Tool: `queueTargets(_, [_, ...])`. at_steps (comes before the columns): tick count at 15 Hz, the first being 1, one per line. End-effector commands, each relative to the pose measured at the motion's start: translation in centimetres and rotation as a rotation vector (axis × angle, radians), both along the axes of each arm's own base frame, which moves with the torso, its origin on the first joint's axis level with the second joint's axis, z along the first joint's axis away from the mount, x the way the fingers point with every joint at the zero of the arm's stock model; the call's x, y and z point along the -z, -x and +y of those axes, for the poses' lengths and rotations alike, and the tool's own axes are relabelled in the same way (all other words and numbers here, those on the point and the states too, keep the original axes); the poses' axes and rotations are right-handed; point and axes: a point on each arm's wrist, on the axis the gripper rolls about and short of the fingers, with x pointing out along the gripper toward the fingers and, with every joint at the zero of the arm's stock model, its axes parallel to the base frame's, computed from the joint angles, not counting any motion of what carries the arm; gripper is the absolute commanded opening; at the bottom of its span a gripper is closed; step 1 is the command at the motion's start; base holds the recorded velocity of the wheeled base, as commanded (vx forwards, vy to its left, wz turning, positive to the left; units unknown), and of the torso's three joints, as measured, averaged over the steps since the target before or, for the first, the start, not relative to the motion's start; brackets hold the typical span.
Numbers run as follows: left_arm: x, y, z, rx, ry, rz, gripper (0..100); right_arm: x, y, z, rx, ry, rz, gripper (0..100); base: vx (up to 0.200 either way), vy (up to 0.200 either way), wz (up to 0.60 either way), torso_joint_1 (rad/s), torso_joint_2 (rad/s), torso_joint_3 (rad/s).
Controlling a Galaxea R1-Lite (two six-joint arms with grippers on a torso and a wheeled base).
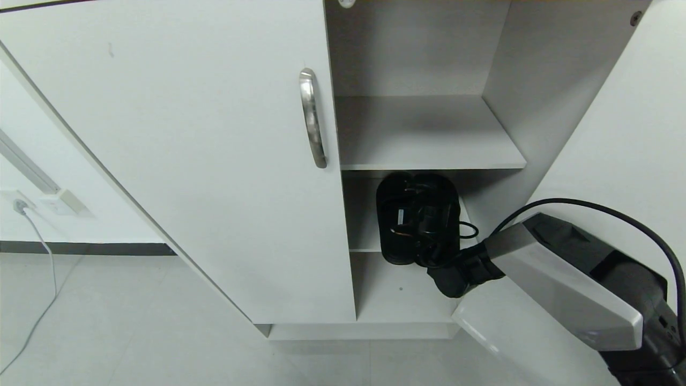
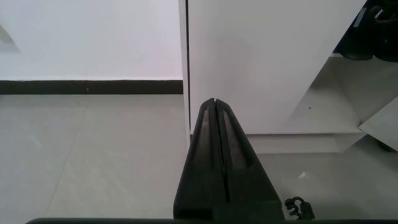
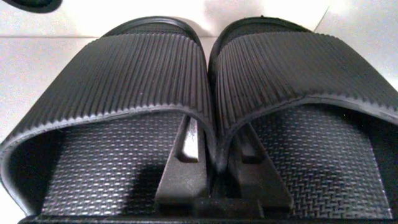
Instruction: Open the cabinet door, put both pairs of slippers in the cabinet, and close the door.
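Note:
A pair of black ribbed slippers (image 1: 417, 214) is inside the open right half of the white cabinet (image 1: 429, 139), at the height of the lower shelf (image 1: 360, 236), heels past its front edge. My right gripper (image 1: 426, 246) comes in from the lower right and is shut on the pair. In the right wrist view one finger (image 3: 186, 149) lies inside each slipper (image 3: 149, 74), pinching the two inner walls together. My left gripper (image 2: 214, 112) is shut on nothing, low over the floor, in front of the closed left door (image 2: 261, 56). The slippers (image 2: 373, 28) show there too.
The left door (image 1: 187, 161) with its metal handle (image 1: 313, 118) is closed; the right door (image 1: 616, 139) stands swung open beside my right arm. The upper shelf (image 1: 429, 134) and the cabinet bottom (image 1: 396, 295) are bare. A wall socket with a cable (image 1: 21, 206) is far left.

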Motion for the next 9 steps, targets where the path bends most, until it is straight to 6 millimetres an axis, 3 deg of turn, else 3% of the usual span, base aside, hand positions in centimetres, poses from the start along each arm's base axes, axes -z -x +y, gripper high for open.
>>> queueTargets(1, [0.0,-0.01,0.0,0.0,0.0,0.001,0,0.28,-0.23,0.12,0.002,0.001,0.002,0,0.0,0.0,0.0,0.0,0.0,0.0])
queueTargets(5, [0.0,-0.01,0.0,0.0,0.0,0.001,0,-0.12,-0.52,0.31,0.002,0.001,0.003,0,0.0,0.0,0.0,0.0,0.0,0.0])
queueTargets(6, [0.0,-0.01,0.0,0.0,0.0,0.001,0,-0.09,-0.52,0.31,0.002,0.002,0.005,100,0.0,0.0,0.0,0.0,0.0,0.0])
queueTargets(9, [0.0,-0.01,0.0,0.0,0.0,0.001,0,0.19,-0.45,0.26,0.003,0.007,0.013,100,0.0,0.0,0.0,0.0,0.0,0.0])
